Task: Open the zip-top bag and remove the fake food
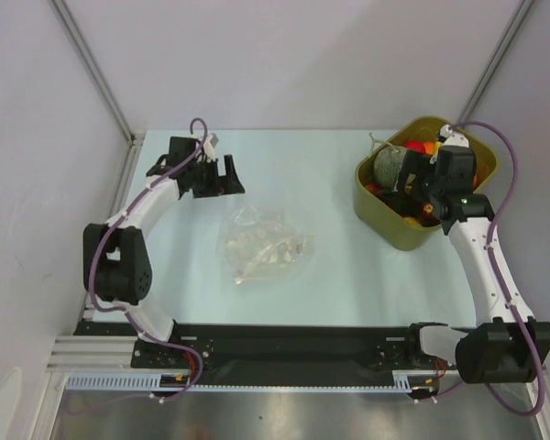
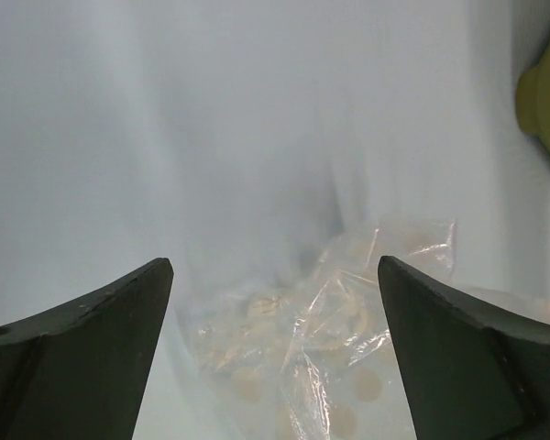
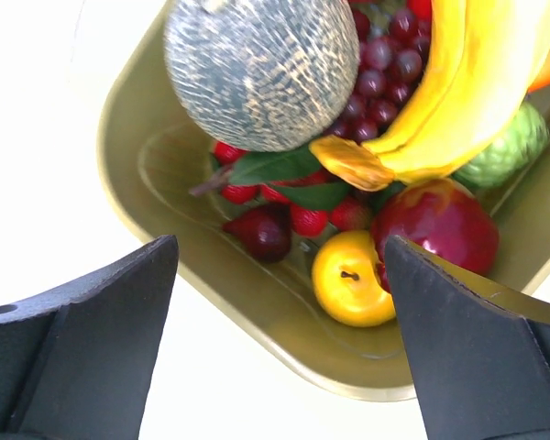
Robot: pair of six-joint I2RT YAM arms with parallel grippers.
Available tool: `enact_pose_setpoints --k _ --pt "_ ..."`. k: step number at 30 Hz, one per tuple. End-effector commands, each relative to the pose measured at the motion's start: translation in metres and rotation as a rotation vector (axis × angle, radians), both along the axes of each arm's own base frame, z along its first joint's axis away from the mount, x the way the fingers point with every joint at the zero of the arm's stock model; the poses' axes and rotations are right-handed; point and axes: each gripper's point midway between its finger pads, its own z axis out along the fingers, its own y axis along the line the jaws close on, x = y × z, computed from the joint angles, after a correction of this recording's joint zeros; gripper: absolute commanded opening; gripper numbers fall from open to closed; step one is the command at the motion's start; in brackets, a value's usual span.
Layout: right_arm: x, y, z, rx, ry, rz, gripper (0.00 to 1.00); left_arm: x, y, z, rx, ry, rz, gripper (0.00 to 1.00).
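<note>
While both arm bases sit bolted at the near edge of the bench (image 1: 321, 183), the zip-top bag (image 1: 266, 246) lies crumpled and flat on the middle of the surface, touched by neither arm. Pale round pieces (image 2: 367, 383) show through its clear film, though the views do not tell whether the zip strip is open or sealed. Just beyond the bag, the left claw (image 2: 273, 261) hangs above the bench with its fingers spread wide and nothing between them, and the bag fills the lower part of its wrist view. Farther back on the right, the right claw (image 3: 280, 240) hovers over the olive-green tub (image 1: 385, 225), equally wide and empty. Below it lies the fake food (image 3: 367, 183) heaped in the tub: a netted grey-green melon (image 3: 257, 69), a banana (image 3: 458, 82), dark grapes (image 3: 385, 69), a red apple (image 3: 435, 225), a small yellow fruit (image 3: 348, 275) and strawberries (image 3: 307, 220). Judging by that spread, the work appears to stand between trips, with fruit in the tub and at least some pale pieces left in the pouch. The next move likely calls for the left claw to come down and pin or pinch one edge of the slippery film. The right claw would then swing back across the bench to the bag's mouth. Because thin plastic tends to slide and bunch, a grip near the zip strip seems the safer choice.
</note>
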Motion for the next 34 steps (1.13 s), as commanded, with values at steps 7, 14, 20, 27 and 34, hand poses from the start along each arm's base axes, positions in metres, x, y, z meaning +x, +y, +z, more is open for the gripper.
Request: enact_pose_setpoints --k 7,14,20,27,34 --pt "-0.002 0.036 0.07 0.039 -0.269 0.107 1.0 0.011 0.036 0.132 0.049 -0.364 0.196 1.0" --pt "-0.003 0.041 0.07 0.048 -0.306 0.105 1.0 -0.011 0.057 0.169 0.082 -0.491 0.291 1.0" --pt "0.001 0.043 0.074 0.047 -0.326 0.112 1.0 -0.018 0.067 0.169 0.121 -0.486 0.329 1.0" --pt "0.006 0.042 0.071 0.025 -0.324 0.114 1.0 -0.023 0.066 0.17 0.112 -0.499 0.328 1.0" --pt "0.007 0.042 0.07 0.019 -0.322 0.118 1.0 -0.027 0.073 0.174 0.139 -0.512 0.348 1.0"
